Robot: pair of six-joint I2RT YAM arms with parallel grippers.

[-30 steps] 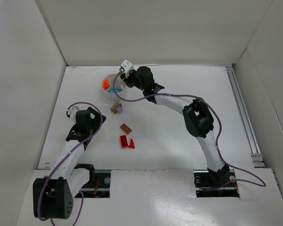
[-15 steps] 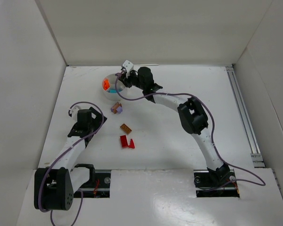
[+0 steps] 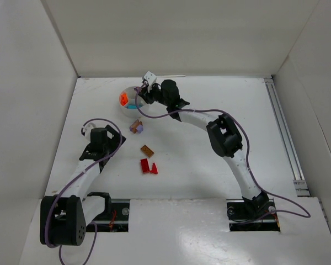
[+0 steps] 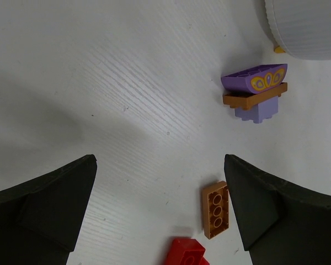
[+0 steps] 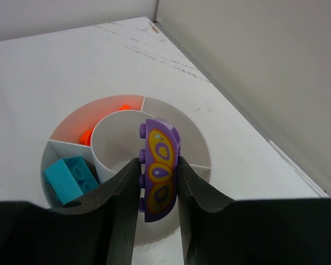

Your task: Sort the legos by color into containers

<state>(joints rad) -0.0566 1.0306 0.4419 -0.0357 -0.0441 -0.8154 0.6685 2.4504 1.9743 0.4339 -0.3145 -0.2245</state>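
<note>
Right pincer [image 5: 158, 168] with lego [image 5: 160, 146] (over dish [image 5: 181, 126])

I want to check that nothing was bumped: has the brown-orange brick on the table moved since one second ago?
No. The brown-orange brick lies at the same spot as before, just beyond the red bricks.

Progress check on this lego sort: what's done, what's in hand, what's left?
Done: orange pieces and a teal brick sit in separate compartments of the dish. In hand: the right gripper holds a purple curved piece above the dish. Remaining: a purple-and-brown stack, a brown-orange brick and red pieces lie on the table.
</note>
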